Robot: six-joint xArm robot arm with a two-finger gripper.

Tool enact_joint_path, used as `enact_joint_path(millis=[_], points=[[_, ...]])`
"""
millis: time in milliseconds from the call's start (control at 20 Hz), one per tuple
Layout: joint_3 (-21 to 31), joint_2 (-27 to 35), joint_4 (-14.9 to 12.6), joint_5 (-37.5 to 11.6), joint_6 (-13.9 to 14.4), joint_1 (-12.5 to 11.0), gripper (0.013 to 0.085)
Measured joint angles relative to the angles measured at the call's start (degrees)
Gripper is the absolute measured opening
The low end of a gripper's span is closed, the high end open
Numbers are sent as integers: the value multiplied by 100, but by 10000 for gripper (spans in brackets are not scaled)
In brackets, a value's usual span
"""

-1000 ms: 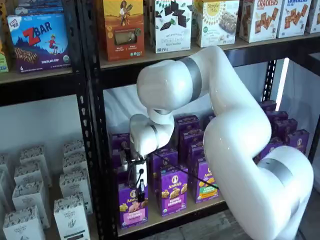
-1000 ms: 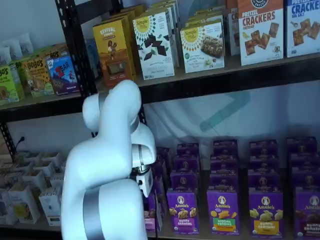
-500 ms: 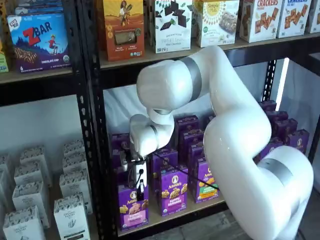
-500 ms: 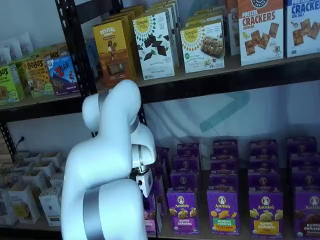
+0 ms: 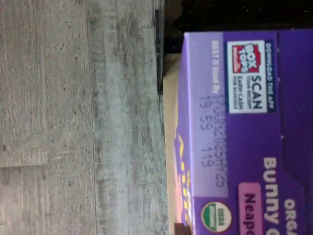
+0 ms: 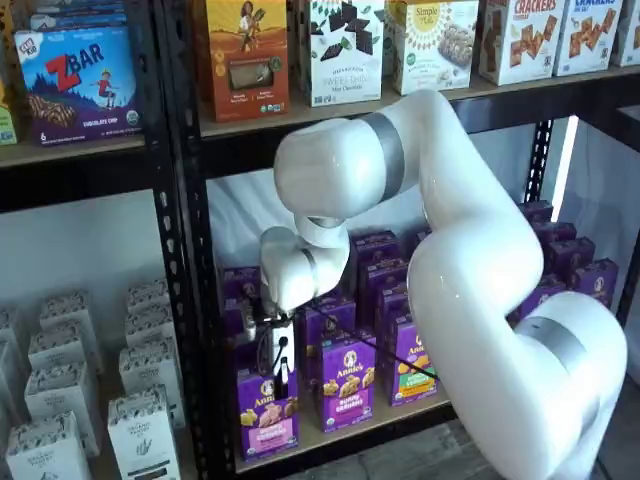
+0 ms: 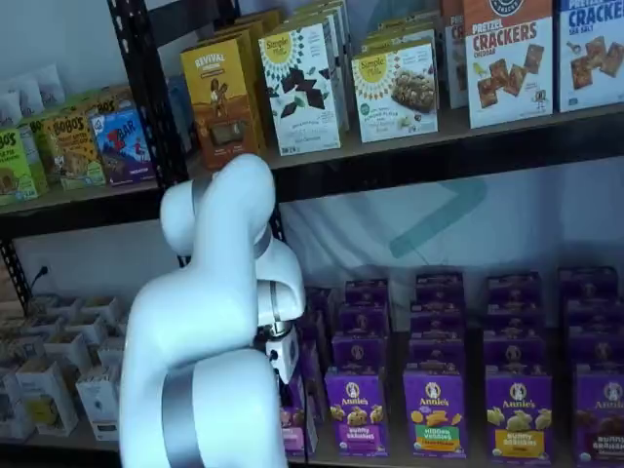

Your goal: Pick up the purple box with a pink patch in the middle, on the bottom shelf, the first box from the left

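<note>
One light tan wooden bottom shelf (image 6: 330, 430) serves as the bench, carrying rows of purple cartons; in the hand's grip stands the small upright purple cardboard box with a pink band (image 6: 266, 413), its top panel filling the wrist view (image 5: 244, 137); the black fingers are closed on the box; a lift slightly toward the neighbouring purple carton (image 6: 346, 382) beside it could clip that one or tip the target forward off the rail.
</note>
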Motion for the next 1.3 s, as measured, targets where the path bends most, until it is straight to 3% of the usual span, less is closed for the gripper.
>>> enact_joint_path(millis=[550,950,1300], points=[[532,-409,-375,-121,319,-12,330],[1606,-1174,-915,-493,769,-52,330],[2577,-2047,-944,-664,643,-209,330]])
